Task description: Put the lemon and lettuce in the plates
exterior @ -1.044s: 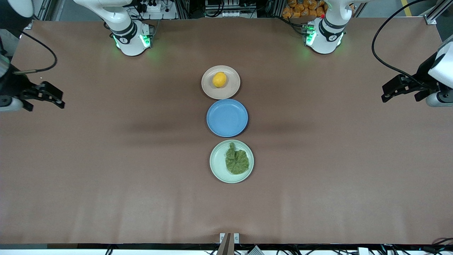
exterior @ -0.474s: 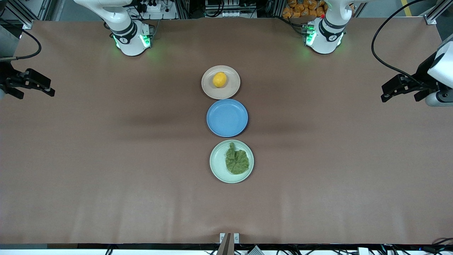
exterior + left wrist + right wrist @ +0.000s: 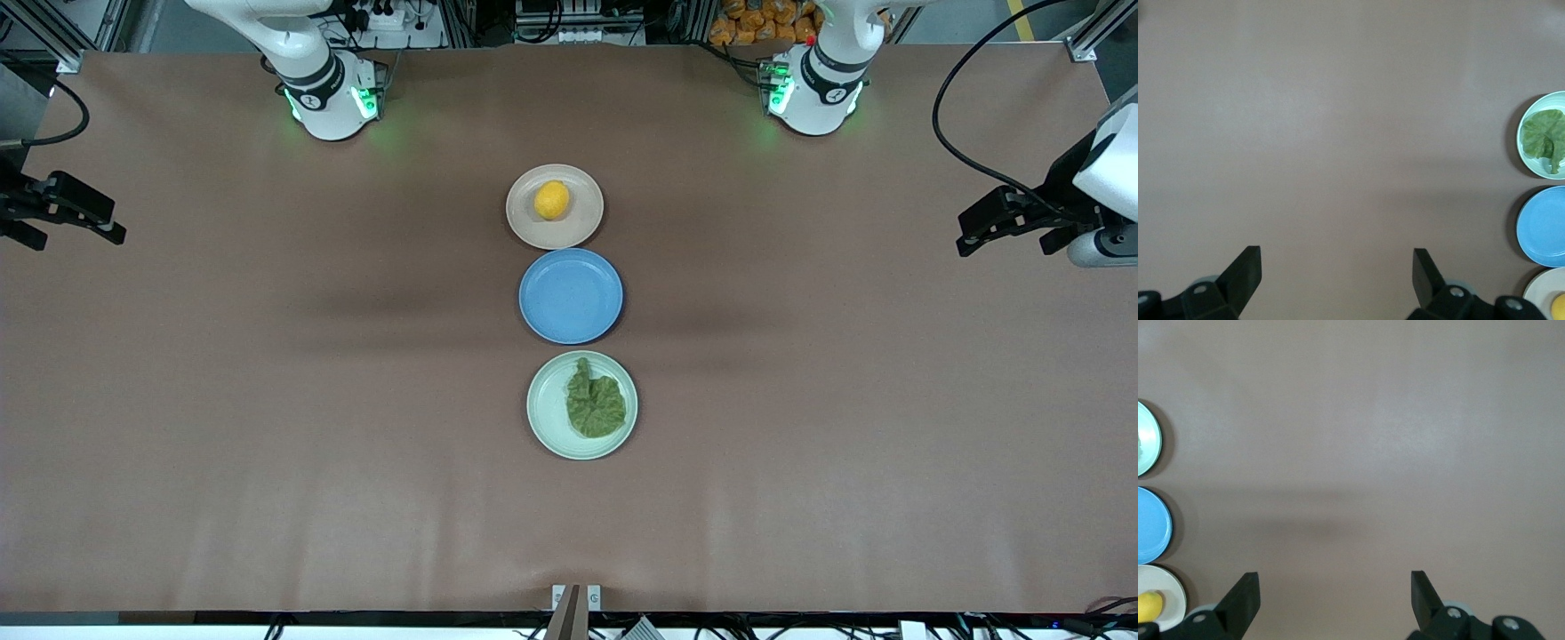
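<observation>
The lemon (image 3: pixel 551 199) lies in the beige-pink plate (image 3: pixel 582 227), the plate farthest from the front camera. The lettuce (image 3: pixel 595 403) lies in the mint green plate (image 3: pixel 544 418), the nearest one. My left gripper (image 3: pixel 969 233) is open and empty, held over bare table at the left arm's end. My right gripper (image 3: pixel 111 222) is open and empty over the right arm's end. The left wrist view shows the lettuce (image 3: pixel 1545 135) in its plate (image 3: pixel 1525 150) and a sliver of the lemon (image 3: pixel 1559 306). The right wrist view shows the lemon (image 3: pixel 1147 607).
An empty blue plate (image 3: pixel 571 296) sits between the two task plates in a row across the table's middle; it also shows in the left wrist view (image 3: pixel 1542 227) and the right wrist view (image 3: pixel 1151 525). Brown table surface spreads wide on both sides.
My right gripper has drawn back toward the right arm's end of the table and farther from the front camera. The left gripper and the plates have hardly moved.
</observation>
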You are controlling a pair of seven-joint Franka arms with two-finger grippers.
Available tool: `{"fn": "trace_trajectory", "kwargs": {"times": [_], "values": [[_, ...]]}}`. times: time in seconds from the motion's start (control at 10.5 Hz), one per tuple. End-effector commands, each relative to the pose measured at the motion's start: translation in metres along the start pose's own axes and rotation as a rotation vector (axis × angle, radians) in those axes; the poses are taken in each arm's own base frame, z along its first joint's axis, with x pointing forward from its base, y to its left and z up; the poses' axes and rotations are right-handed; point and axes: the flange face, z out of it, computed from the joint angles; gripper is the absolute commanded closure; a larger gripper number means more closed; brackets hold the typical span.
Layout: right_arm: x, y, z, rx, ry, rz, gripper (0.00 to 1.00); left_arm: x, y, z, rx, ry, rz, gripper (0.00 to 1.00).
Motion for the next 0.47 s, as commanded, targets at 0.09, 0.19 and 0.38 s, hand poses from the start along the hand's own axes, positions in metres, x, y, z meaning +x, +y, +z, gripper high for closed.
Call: {"fn": "trace_trajectory", "kwargs": {"times": [0.09, 0.19, 0.38], "values": [[0.0059, 0.0015, -0.0026, -0.002, 0.004, 0.002, 0.0, -0.0029, -0.0007, -0.0067, -0.013, 0.015, 0.007, 0.0], [0.0064, 0.0023, -0.004, -0.002, 0.007, 0.001, 0.0, -0.0033, -0.0007, -0.0076, -0.013, 0.016, 0.007, 0.0], [0.0067, 0.0024, -0.003, -0.002, 0.004, 0.001, 0.0, -0.0038, -0.0014, -0.0076, -0.014, 0.015, 0.001, 0.0]]}}
